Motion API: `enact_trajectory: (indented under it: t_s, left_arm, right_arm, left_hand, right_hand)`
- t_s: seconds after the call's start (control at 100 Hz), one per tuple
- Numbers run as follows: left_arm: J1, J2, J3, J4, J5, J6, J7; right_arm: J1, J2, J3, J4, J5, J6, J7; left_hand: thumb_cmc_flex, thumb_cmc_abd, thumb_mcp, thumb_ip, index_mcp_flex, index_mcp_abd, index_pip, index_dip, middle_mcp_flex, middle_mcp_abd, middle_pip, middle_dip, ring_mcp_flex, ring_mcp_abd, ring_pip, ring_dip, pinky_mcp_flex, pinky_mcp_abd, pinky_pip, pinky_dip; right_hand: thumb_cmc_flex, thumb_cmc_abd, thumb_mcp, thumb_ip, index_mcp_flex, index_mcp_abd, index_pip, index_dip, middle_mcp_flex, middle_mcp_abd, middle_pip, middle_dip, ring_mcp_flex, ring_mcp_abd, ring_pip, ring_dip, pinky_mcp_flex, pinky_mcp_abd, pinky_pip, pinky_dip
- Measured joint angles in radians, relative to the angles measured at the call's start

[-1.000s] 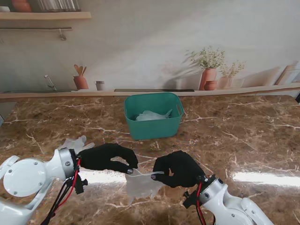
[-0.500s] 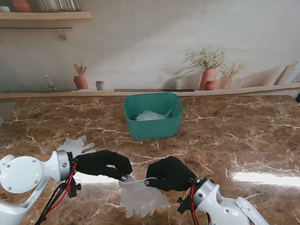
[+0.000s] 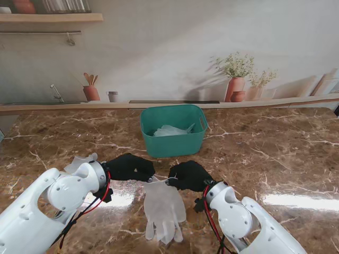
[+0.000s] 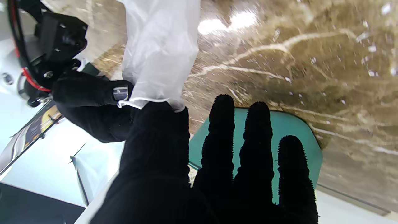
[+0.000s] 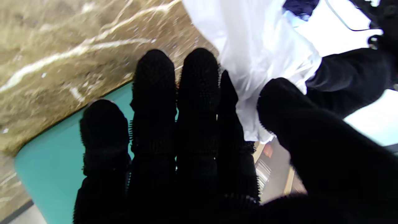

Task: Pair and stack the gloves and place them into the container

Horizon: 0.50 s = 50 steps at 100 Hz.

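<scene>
Your stand view: second glove (image 3: 80,162) partly hidden behind left forearm. Contents of teal container (image 3: 173,142) too pale and crumpled for you to count. Held glove (image 3: 164,209) cuff covered where left hand (image 3: 130,167) and right hand (image 3: 189,175) pinch it. Left wrist view: glove's fingers cut off by edge; container mostly behind dark fingers (image 4: 221,130). Right wrist view: marble blurred; container clipped at edge.

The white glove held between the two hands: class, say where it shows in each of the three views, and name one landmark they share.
Stand view: white glove hangs low centre, cuff pinched by left hand and right hand.
Left wrist view: upper left-centre.
Right wrist view: upper right-centre.
Shared landmark: the teal container.
</scene>
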Motion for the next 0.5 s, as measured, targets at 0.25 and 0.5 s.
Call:
enact_trajectory:
  t_s: [0.25,0.5]
  left_arm:
    - [-0.092,-0.032,0.124,0.104,0.125,0.041,0.140]
    - [-0.169,-0.064,0.254,0.225,0.195,0.125,0.296]
  right_arm:
    - [0.100,-0.023,-0.059,0.143,-0.066,0.028,-0.115]
    - [0.186,-0.049,-0.138,0.291,-0.152,0.116,-0.252]
  left_hand:
    - [0.000,0.000,-0.003,0.000,0.000,0.000,0.012,-0.012,0.000,-0.004,0.023,0.014,0.003,0.000,0.030,0.024,0.020,-0.001,0.043,0.022]
    - [0.000,0.000,-0.006,0.000,-0.010,-0.001,0.035,-0.034,0.000,-0.008,0.047,0.026,0.022,0.012,0.078,0.053,0.041,-0.001,0.091,0.036]
  right_hand:
    - [0.000,0.000,0.000,0.000,0.000,-0.010,0.000,0.000,0.000,0.000,-0.001,0.000,0.000,0.000,-0.004,0.000,-0.010,-0.002,0.000,0.000]
    - [0.000,0.000,0.000,0.000,0.000,-0.012,0.000,-0.002,0.000,0.000,0.018,0.039,0.000,0.000,0.040,0.027,0.010,-0.002,-0.001,0.000]
